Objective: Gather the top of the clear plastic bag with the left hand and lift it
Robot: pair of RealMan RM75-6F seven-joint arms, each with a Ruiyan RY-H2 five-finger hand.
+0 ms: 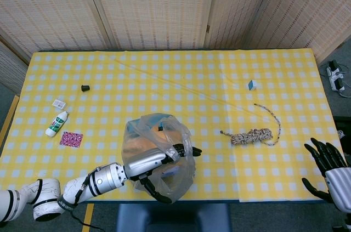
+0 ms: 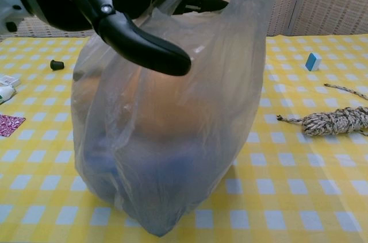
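The clear plastic bag (image 1: 164,133) stands near the table's front edge, with orange and dark blue things showing through its film (image 2: 167,139). My left hand (image 1: 156,160) reaches across its top from the left. The fingers (image 1: 184,150) stretch over the far side of the mouth. The thumb (image 2: 138,47) hangs down the near side. The bag's upper film rises between thumb and fingers, which stand well apart. The bag's bottom rests on the cloth. My right hand (image 1: 326,169) hovers off the table's front right corner, fingers spread, holding nothing.
A coiled rope (image 1: 252,135) lies right of the bag, and a small blue block (image 1: 252,84) sits beyond it. At the left are a black cap (image 1: 85,87), a white bottle (image 1: 56,123), a small packet (image 1: 58,103) and a pink patterned square (image 1: 71,139). The front edge is just in front of the bag.
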